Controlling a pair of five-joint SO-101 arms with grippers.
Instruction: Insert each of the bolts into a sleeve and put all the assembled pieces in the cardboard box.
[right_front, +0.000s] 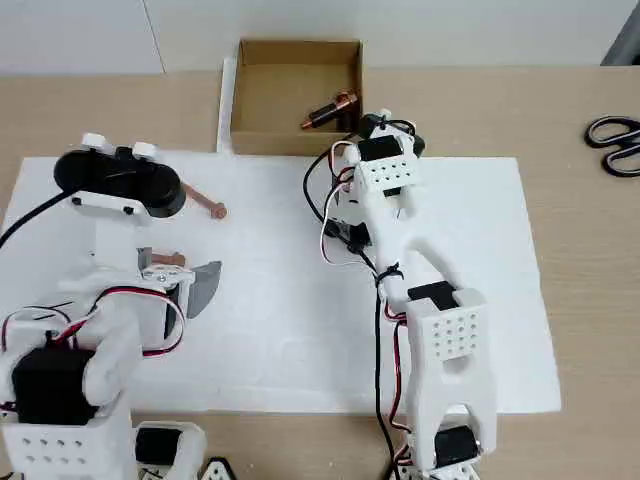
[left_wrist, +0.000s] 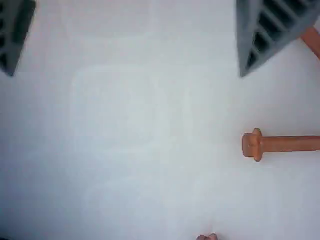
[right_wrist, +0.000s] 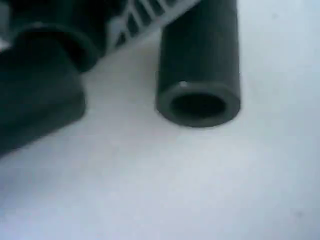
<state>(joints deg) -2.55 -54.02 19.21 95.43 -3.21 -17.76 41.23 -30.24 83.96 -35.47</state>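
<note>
We see a cardboard box (right_front: 275, 95) at the far edge of the white mat (right_front: 280, 330). One assembled piece (right_front: 328, 111) lies inside it, close to the right wall. Its long side runs from near-left to far-right. The black end is at the near left and the copper end is at the far right.

Three loose bolts lie flat on the left side of the mat. The first bolt (right_front: 205, 201) slants from far-left to near-right, and its flat head points to the near right. The second bolt (right_front: 167, 258) lies nearer to us. Its long side runs left to right, just beside the left gripper (left_wrist: 127, 70). That gripper hangs over the mat with its two grey fingers (left_wrist: 265, 30) spread wide apart, and only bare mat shows between them.

The right gripper (right_front: 372, 128) is over the mat, just by the near right corner of the box. Its wrist view shows a black sleeve (right_wrist: 200, 65) close in front. The sleeve's round open end faces the camera, so we look into the hole. We cannot tell whether this gripper grips the sleeve or is only beside it.

A pair of scissors (right_front: 615, 143) lies on the bare table (right_front: 580, 300) at the far right, well apart from the mat.
</note>
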